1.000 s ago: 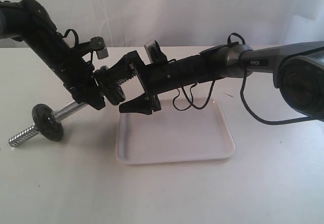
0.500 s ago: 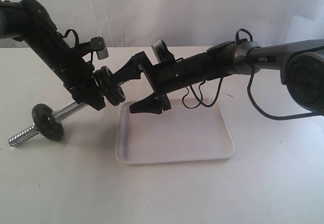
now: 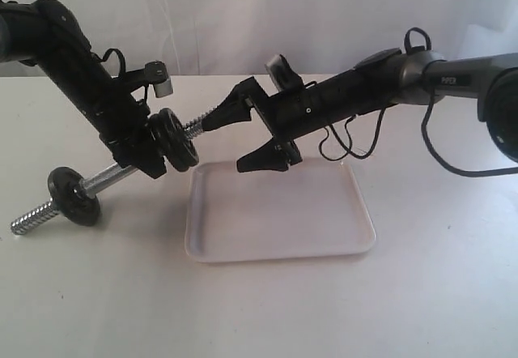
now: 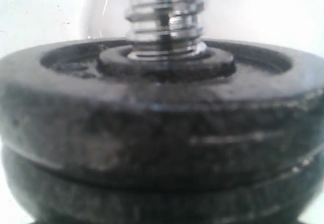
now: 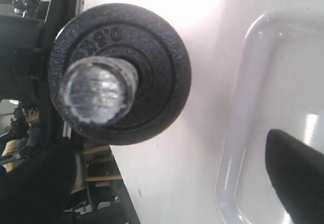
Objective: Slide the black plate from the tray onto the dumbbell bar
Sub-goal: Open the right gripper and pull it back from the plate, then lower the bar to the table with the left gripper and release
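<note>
The dumbbell bar (image 3: pixel 113 176) slopes up to the right, with my left gripper (image 3: pixel 148 161) shut on its smooth middle. The black plate (image 3: pixel 183 141) sits on the bar's upper threaded part, flat against a second black disc (image 3: pixel 167 136) just above the gripper. Up close, the plate (image 4: pixel 152 97) fills the left wrist view and hides the jaws, with the threaded end (image 4: pixel 164 16) rising through it. My right gripper (image 3: pixel 244 137) hangs open and empty over the tray (image 3: pixel 279 232), right of the bar's tip. The right wrist view faces the plate (image 5: pixel 157 77) and the bar tip (image 5: pixel 98 89).
A third black disc (image 3: pixel 73 197) sits on the bar's low end near the table, with bare thread (image 3: pixel 31 218) sticking out beyond it. The tray (image 5: pixel 263 102) holds nothing; one dark fingertip (image 5: pixel 296 176) hangs over it. A white table lies all around.
My right gripper has let go of the black plate and drawn back to the right. The plate has slid down the thread against the other disc.
</note>
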